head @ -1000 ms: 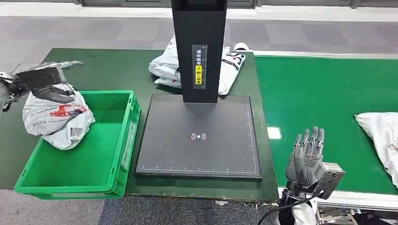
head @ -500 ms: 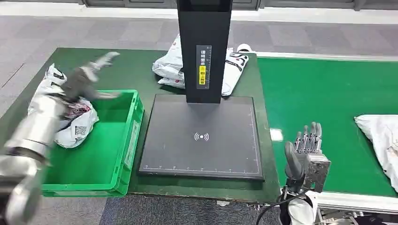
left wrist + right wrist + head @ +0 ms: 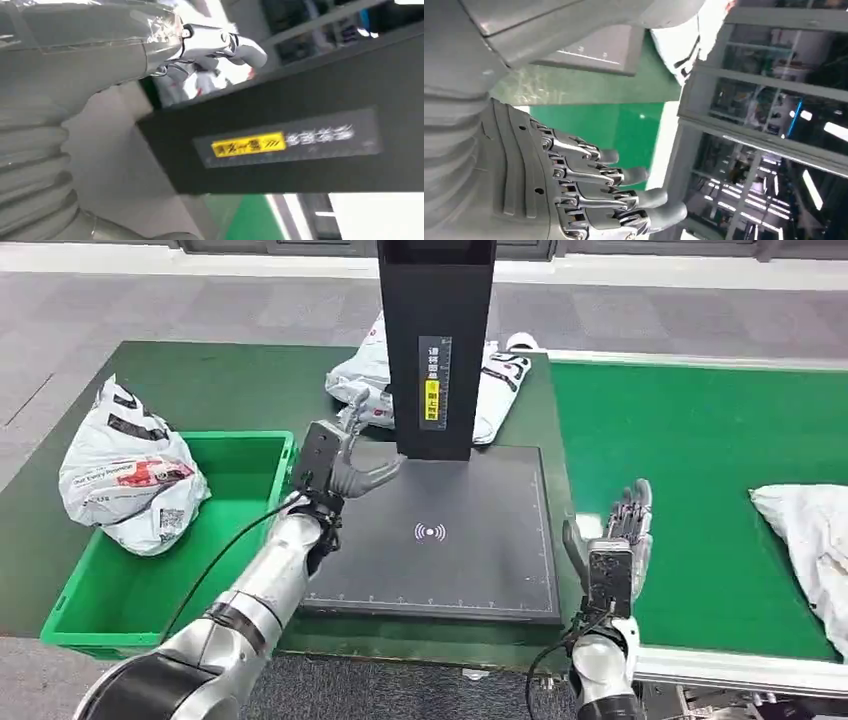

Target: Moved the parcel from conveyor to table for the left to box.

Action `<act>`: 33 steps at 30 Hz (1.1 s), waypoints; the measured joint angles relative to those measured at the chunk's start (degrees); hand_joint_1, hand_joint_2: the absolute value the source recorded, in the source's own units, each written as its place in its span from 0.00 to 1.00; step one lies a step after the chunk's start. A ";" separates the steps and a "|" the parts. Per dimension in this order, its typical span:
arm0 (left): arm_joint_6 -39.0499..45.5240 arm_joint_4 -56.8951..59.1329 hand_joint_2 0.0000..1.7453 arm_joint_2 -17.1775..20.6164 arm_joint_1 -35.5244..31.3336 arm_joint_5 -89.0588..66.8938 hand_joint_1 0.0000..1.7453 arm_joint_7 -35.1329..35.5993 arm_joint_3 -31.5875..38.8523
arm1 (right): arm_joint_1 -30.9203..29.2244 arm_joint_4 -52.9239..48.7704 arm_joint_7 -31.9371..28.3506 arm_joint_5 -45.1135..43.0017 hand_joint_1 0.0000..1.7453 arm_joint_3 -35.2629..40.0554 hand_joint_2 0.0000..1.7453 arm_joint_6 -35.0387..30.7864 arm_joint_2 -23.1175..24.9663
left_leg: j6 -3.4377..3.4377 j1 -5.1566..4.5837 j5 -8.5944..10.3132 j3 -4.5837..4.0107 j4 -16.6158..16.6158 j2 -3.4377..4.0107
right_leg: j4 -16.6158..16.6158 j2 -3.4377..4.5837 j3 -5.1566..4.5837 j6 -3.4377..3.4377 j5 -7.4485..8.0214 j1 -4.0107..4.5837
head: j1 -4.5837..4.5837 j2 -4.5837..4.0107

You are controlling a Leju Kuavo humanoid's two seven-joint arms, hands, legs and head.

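With one parcel (image 3: 128, 480) already resting in the green box (image 3: 215, 585) at the counter's left edge, the left robot hand (image 3: 340, 462), fingers spread and empty, should wait over the scanner plate for the parcel (image 3: 372, 380) from the conveyor.

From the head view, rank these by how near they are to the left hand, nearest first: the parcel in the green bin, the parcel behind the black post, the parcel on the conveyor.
1. Parcel behind the black post: on the table just beyond the left hand.
2. Parcel in the green bin: out to the hand's left, at the bin's far left corner.
3. Parcel on the conveyor: far right edge, past the right hand.
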 measured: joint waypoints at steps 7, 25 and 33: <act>12.64 2.75 1.00 -3.95 0.04 -0.50 0.00 -2.97 -4.59 | -4.69 8.75 -1.40 -0.41 0.00 3.67 1.00 -6.20 -0.24 | -0.01 0.00 0.01 0.01 0.01 0.07 | 0.00 0.06 -0.02 0.01 0.01 -0.04 | -0.02 -0.02; 23.29 5.31 1.00 -4.94 3.85 6.89 0.00 -7.87 -16.15 | -6.78 16.15 -5.13 -0.11 0.00 5.44 1.00 -11.34 -0.96 | 0.01 0.01 -0.01 0.00 0.00 0.05 | 0.00 0.05 -0.02 0.00 -0.01 -0.03 | -0.02 0.00; 25.90 6.53 1.00 -4.67 4.36 5.27 0.00 -5.68 -16.15 | -7.65 17.29 -4.57 0.20 0.00 5.53 1.00 -11.38 -1.36 | 0.01 0.00 -0.01 0.00 0.00 0.04 | 0.00 0.04 -0.01 0.00 -0.01 -0.04 | 0.00 0.00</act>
